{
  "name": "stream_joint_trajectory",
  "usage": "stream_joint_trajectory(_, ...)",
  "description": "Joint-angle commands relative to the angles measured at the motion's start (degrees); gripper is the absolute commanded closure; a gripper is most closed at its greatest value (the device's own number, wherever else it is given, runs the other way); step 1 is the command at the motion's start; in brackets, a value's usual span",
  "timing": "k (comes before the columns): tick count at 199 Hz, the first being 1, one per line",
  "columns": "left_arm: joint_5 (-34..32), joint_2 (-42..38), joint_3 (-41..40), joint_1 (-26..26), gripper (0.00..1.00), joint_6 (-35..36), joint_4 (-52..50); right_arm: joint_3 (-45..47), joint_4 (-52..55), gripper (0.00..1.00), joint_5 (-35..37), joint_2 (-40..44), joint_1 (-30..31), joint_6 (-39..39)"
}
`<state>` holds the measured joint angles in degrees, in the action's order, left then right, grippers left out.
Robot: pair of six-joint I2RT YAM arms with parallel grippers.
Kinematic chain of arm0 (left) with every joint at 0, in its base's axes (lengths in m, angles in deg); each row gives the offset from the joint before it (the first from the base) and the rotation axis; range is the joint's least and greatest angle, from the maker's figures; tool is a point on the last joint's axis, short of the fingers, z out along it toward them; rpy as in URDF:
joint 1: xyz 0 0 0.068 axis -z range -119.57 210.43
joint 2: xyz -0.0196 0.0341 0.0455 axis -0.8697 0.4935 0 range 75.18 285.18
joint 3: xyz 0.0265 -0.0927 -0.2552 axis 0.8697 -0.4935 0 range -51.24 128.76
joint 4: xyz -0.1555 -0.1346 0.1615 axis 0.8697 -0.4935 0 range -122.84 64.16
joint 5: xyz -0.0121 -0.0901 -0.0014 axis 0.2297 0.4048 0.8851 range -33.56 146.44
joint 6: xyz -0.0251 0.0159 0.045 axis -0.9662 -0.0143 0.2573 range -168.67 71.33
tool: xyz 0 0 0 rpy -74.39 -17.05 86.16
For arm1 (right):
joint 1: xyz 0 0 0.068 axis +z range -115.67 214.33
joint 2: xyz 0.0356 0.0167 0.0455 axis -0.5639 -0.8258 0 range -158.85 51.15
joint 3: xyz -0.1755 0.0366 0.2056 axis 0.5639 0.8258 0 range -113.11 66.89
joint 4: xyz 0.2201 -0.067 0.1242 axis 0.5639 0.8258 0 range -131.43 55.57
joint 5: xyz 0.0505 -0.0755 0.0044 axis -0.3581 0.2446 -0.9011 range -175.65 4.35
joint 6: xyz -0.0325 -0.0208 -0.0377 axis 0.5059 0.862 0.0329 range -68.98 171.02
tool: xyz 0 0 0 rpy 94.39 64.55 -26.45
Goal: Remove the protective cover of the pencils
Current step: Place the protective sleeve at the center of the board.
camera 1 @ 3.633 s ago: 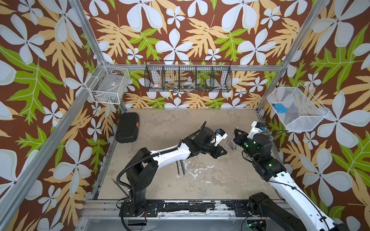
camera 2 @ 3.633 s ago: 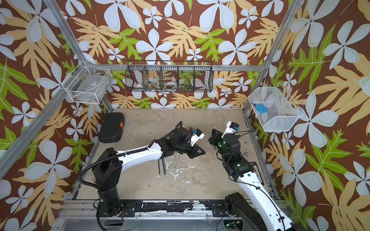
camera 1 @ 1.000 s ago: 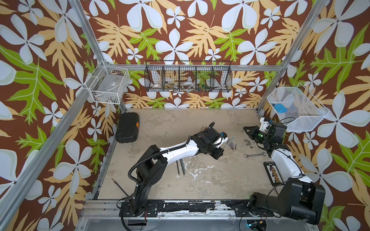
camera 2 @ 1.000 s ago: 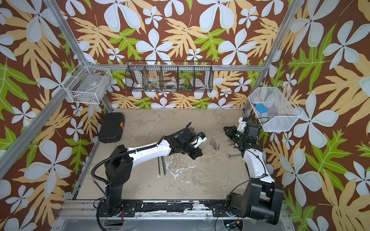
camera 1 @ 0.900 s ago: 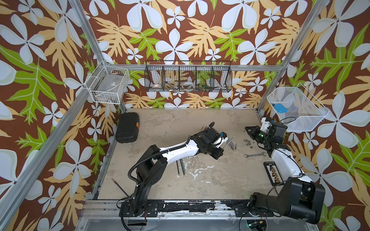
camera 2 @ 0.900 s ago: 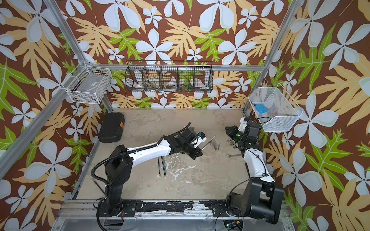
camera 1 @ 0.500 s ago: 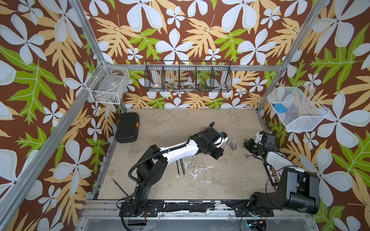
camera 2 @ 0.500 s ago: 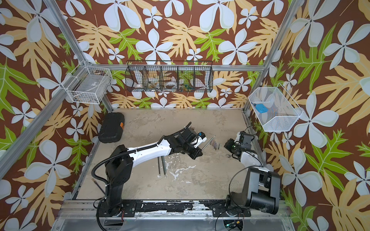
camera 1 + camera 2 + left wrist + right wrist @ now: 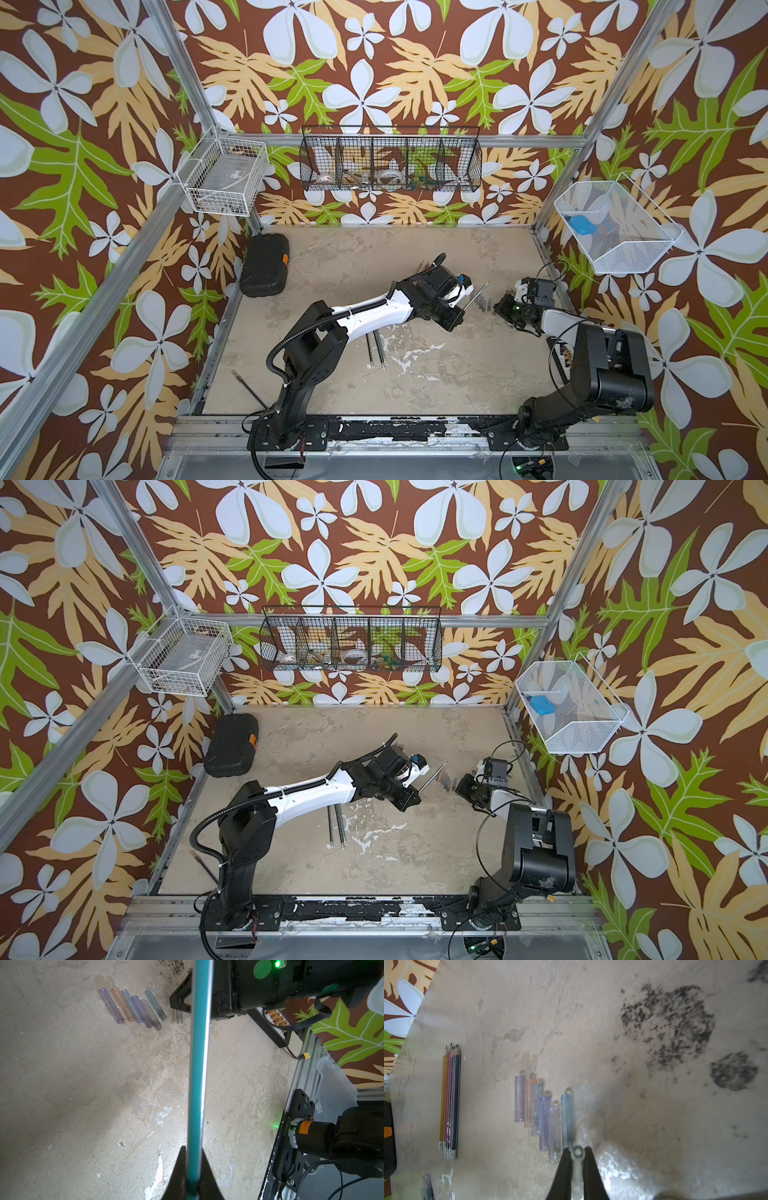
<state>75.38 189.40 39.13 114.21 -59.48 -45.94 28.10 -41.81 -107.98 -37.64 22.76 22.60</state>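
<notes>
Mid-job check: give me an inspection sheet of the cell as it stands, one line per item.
Surface: beige table, scuffed; dark smudges.
Job's things: teal pencil held clear of the table; bundle of pencils lying flat; six clear caps in a row; two dark pencils by the left arm.
Clutter: black case at a far corner; black tray of yellow plugs.
Pincers: left pincer shut on the teal pencil; right pincer shut on a seventh cap.
Cables: lead with yellow plug at the table's edge.
Surroundings: floral walls; three wire baskets hung on them.
</notes>
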Motion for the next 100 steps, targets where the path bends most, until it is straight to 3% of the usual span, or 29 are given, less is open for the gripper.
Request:
stream_joint_trajectory(1,0.48,-0.04,0.42,0.03,1.0,0.0,-0.47,0.39,-1.7,0.95,2.37,-0.11,0.15,-0.06)
stream_joint_trajectory(51,0.66,-0.14,0.38,0.04,1.0,0.02,-0.47,0.02,-3.08,0.89,0.63,-2.58,0.1,-0.59)
stream_joint_trajectory(100,0.79,-0.33,0.42,0.06,1.0,0.07,-0.48,0.19,-4.16,0.74,-0.55,-3.45,0.13,-1.18)
